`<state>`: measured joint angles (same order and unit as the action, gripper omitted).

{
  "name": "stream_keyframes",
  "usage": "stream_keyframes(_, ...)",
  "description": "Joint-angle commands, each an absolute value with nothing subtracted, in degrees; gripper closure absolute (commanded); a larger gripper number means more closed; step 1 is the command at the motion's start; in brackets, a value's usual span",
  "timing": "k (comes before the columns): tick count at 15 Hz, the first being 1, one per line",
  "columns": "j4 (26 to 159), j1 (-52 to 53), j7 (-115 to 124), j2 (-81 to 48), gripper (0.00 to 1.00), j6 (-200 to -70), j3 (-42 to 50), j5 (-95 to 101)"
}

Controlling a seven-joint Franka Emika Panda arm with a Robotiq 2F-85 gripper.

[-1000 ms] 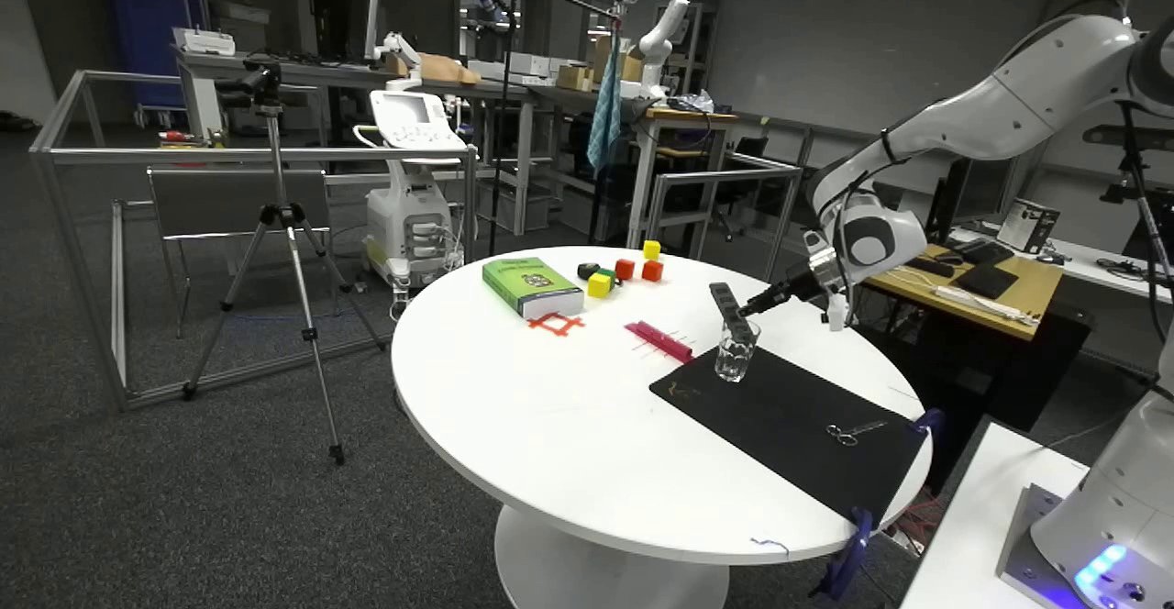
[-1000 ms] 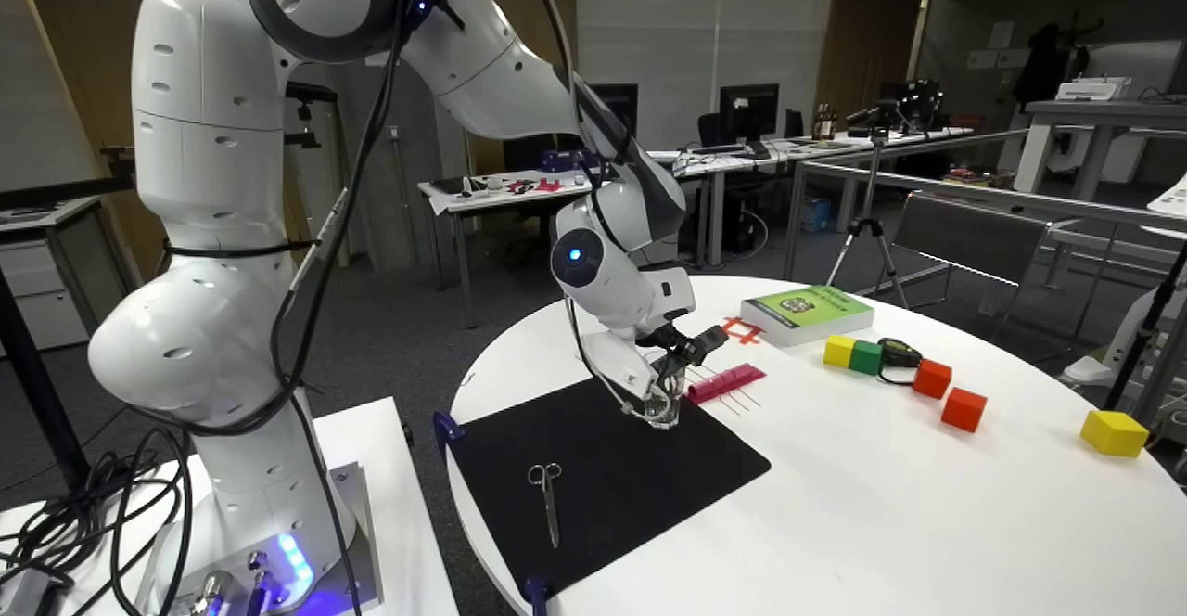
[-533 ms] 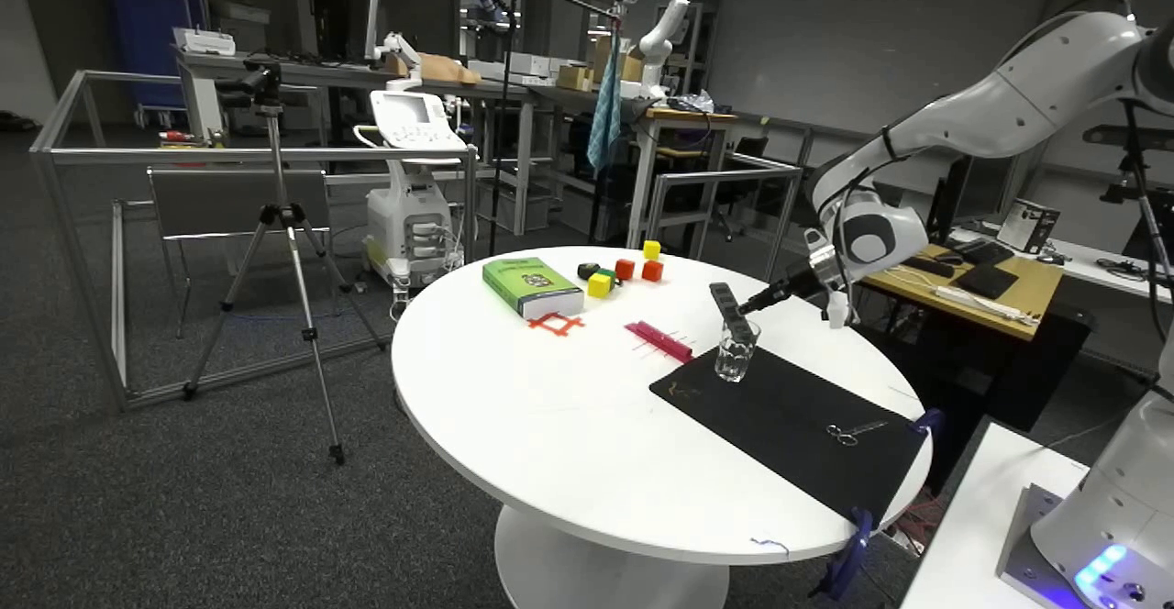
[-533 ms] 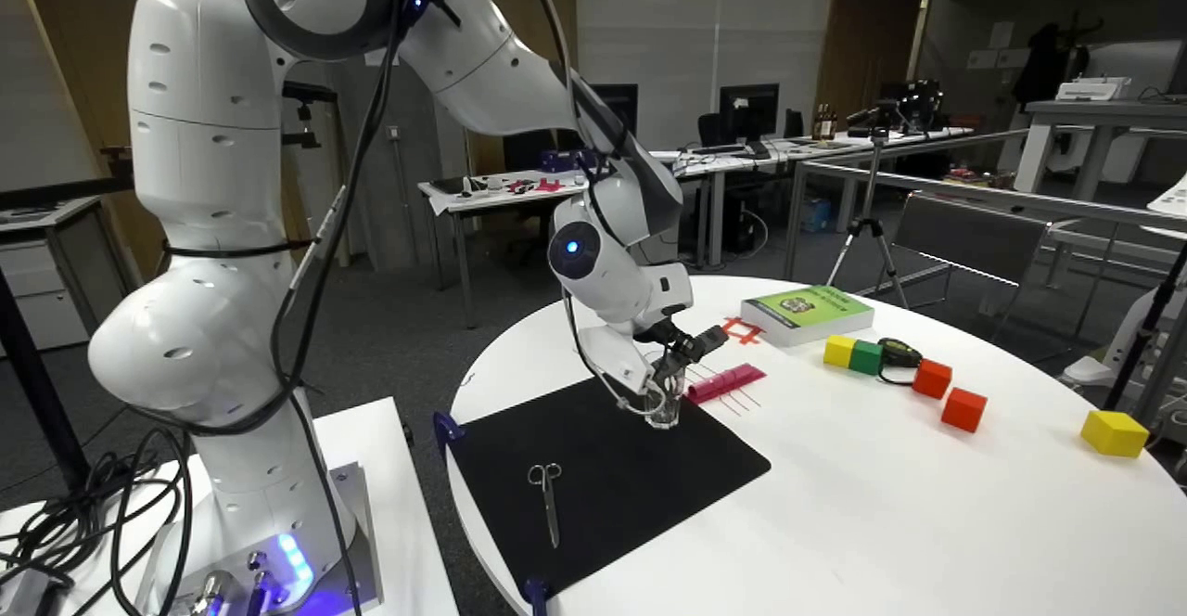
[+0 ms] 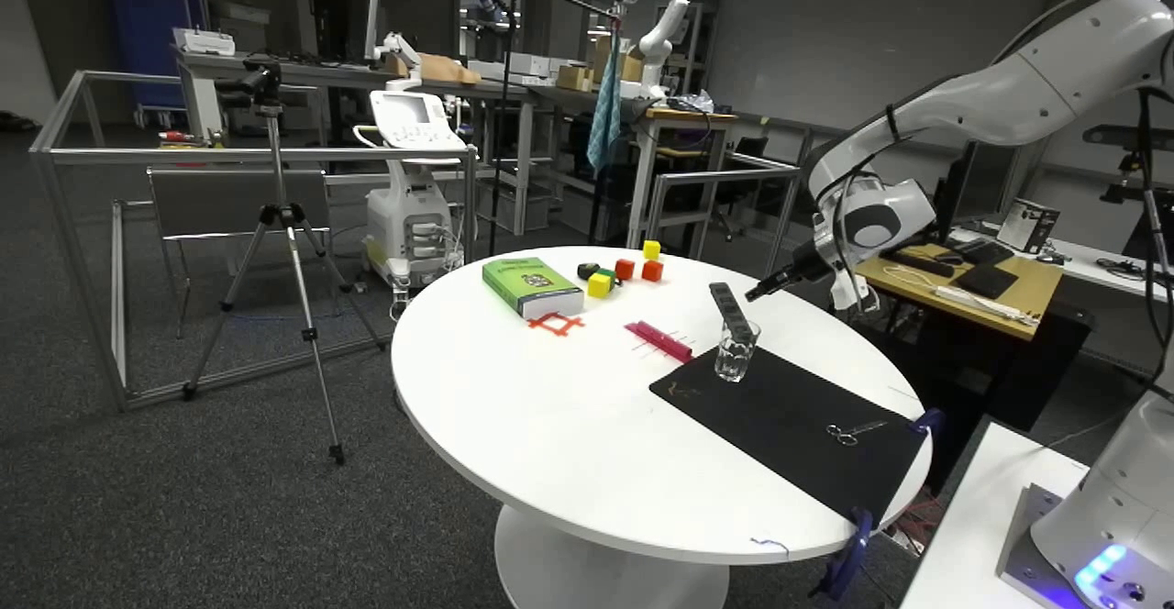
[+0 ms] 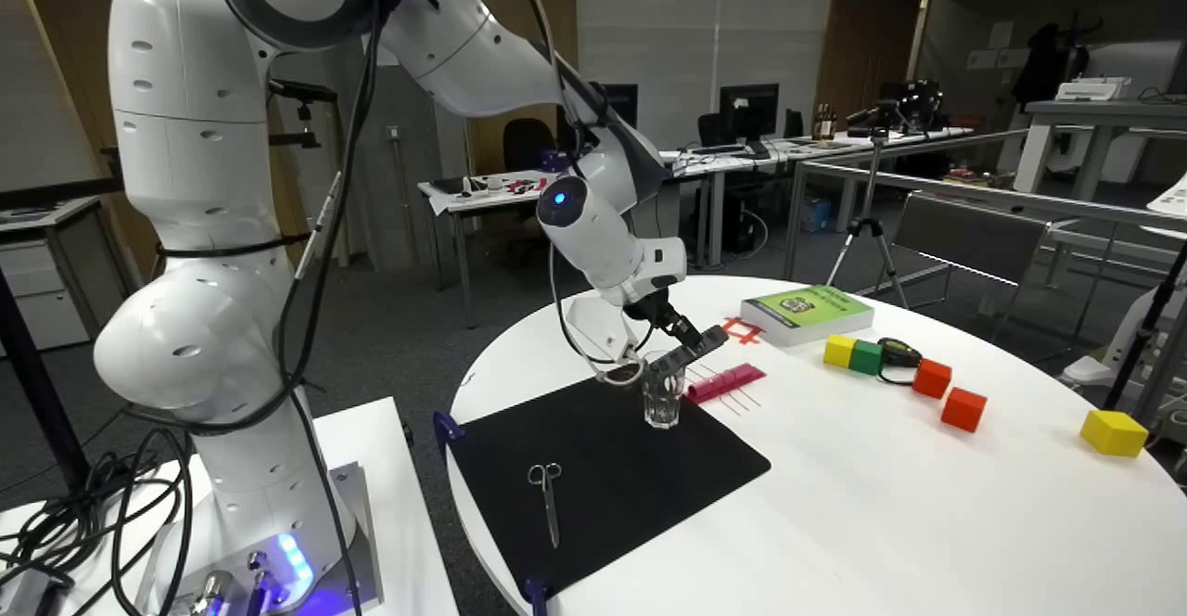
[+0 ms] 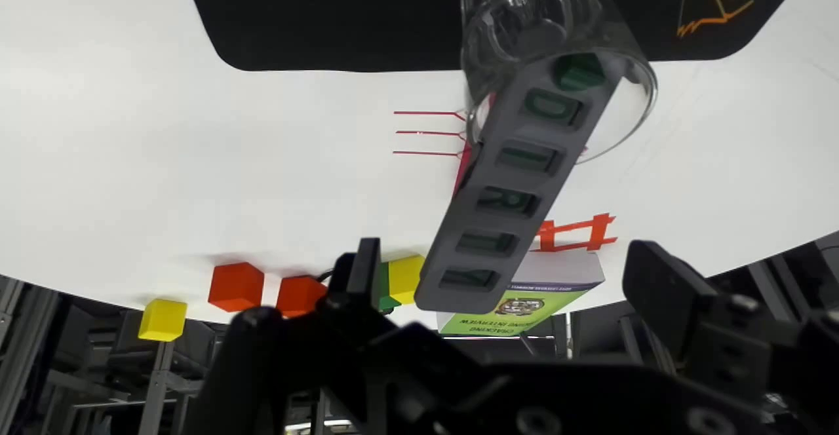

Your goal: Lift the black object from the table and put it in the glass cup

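The black object (image 5: 729, 308), a flat dark bar with lettered recesses, leans tilted in the glass cup (image 5: 735, 359). Its lower end is inside the cup and its upper end sticks out well past the rim. The cup stands upright on a black mat on the round white table (image 5: 550, 416). My gripper (image 7: 505, 255) is open in the wrist view, its fingers (image 7: 662, 284) wide apart. The bar's free end shows between them in that picture without contact. In an exterior view the fingertips sit just beside the bar, with a small gap.
Scissors (image 6: 547, 500) lie on the black mat (image 6: 603, 468). A magenta piece with thin prongs (image 6: 728, 381) is close to the cup. Farther off are a green book (image 5: 532, 286), a red tape frame (image 5: 556, 323) and several coloured blocks (image 6: 964, 409). Blue clamps (image 5: 848, 554) grip the table edge.
My gripper has drawn back from the bar, up and towards the robot's base, opening a gap between them. The bar and the glass cup have stayed where they were.
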<state>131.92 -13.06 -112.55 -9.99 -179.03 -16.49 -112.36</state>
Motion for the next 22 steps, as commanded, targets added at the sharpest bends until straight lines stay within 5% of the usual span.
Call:
stream_keyframes(1,133.11,-14.04,-96.87,-8.74,0.00,-182.15,-20.80,-104.28)
stream_keyframes(6,133.29,-15.27,-73.44,-10.18,0.00,-180.59,-22.69,-90.63)
stream_keyframes(7,133.56,-6.97,-68.68,-9.87,0.00,-178.69,-13.85,-87.86)
stream_keyframes(11,134.86,-2.85,-50.29,-8.43,0.00,-175.75,-7.36,-72.00)
stream_keyframes(22,122.41,-3.22,-1.15,-4.88,0.00,-154.91,1.72,-24.80)
